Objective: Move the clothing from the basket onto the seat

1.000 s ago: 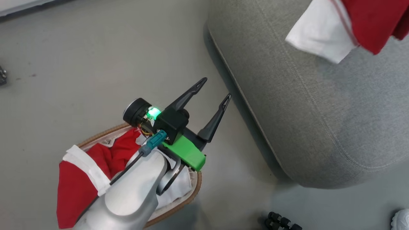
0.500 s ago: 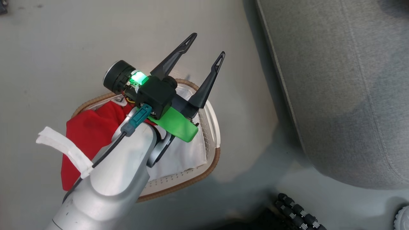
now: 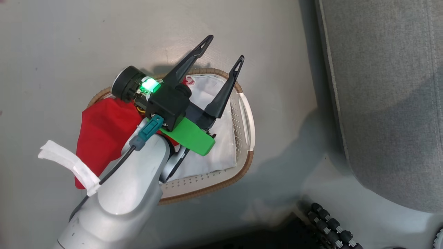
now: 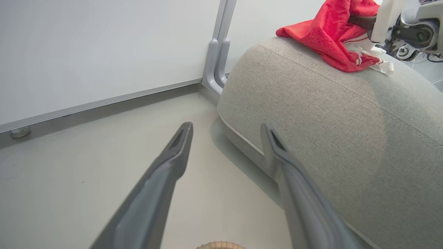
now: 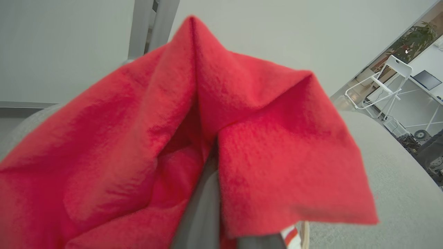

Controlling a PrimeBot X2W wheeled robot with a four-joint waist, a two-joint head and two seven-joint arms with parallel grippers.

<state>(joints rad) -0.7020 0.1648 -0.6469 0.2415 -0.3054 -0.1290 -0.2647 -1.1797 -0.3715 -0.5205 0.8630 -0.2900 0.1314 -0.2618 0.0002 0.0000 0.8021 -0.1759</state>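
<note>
Along the three o'clock side of the head view, the large grey fabric-upholstered seat cushion (image 3: 380, 103) is sitting near the small oval white perforated basket (image 3: 244, 166) with its brown woven rim, which is standing on the floor. One bright red soft garment (image 3: 100, 135) is spilling over the basket's nine o'clock rim, its white trim band (image 3: 69, 164) trailing toward eight o'clock, while the white cloth liner (image 3: 214, 145) is lying bare at the three o'clock end. A second red garment (image 4: 328, 38) is draping onto the seat cushion's top in the left wrist view, and the right gripper (image 5: 211, 166) is clamping its folds between tightly closed fingers. The left gripper (image 3: 224, 48) is hovering above the basket with fingers spread wide and empty, tips pointing toward one o'clock past the far rim. The red garment is lying behind them toward eight o'clock, apart from both tips. Being light, limp and apt to bunch, it is probably calling for a pinch on a thick red fold rather than on the loose trim.
</note>
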